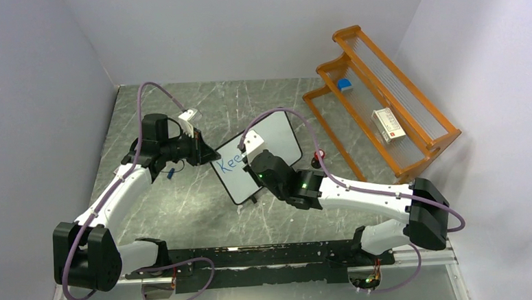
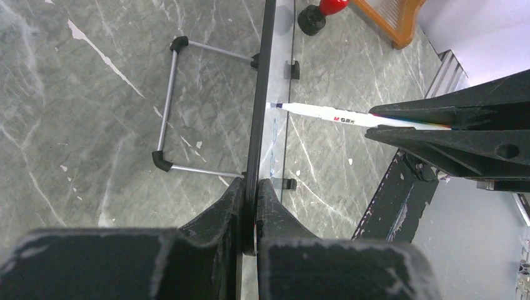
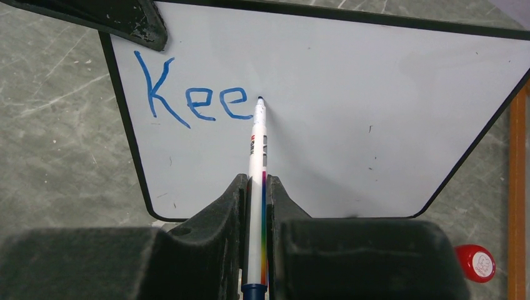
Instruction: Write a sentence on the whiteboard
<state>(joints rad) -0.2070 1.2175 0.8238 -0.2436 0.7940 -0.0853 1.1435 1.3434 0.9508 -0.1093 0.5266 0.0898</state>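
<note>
Board (image 1: pixel 280 139) stood mid table (image 1: pixel 184 209), L gripper (image 2: pixel 250 187) pinched on its edge. R gripper (image 3: pixel 256 182) clamped marker (image 3: pixel 257 134), tip by sentence (image 3: pixel 187 97), only "Kee". Board prob. light, stiff, tippy: hold frame.

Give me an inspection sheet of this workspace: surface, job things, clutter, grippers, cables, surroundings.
Surface: grey marbled table, with a scuffed black rail along the near edge.
Job's things: whiteboard on a wire stand; sentence reads only "Kee" in blue; marker tip at the board just after the second e.
Clutter: orange rack at far right, holding a white box and a small blue item; a small red and black object beside it.
Grippers: left gripper shut on the whiteboard's edge; right gripper shut on the marker.
Cables: purple cables loop off both arms.
Surroundings: plain pale walls on three sides.
</note>
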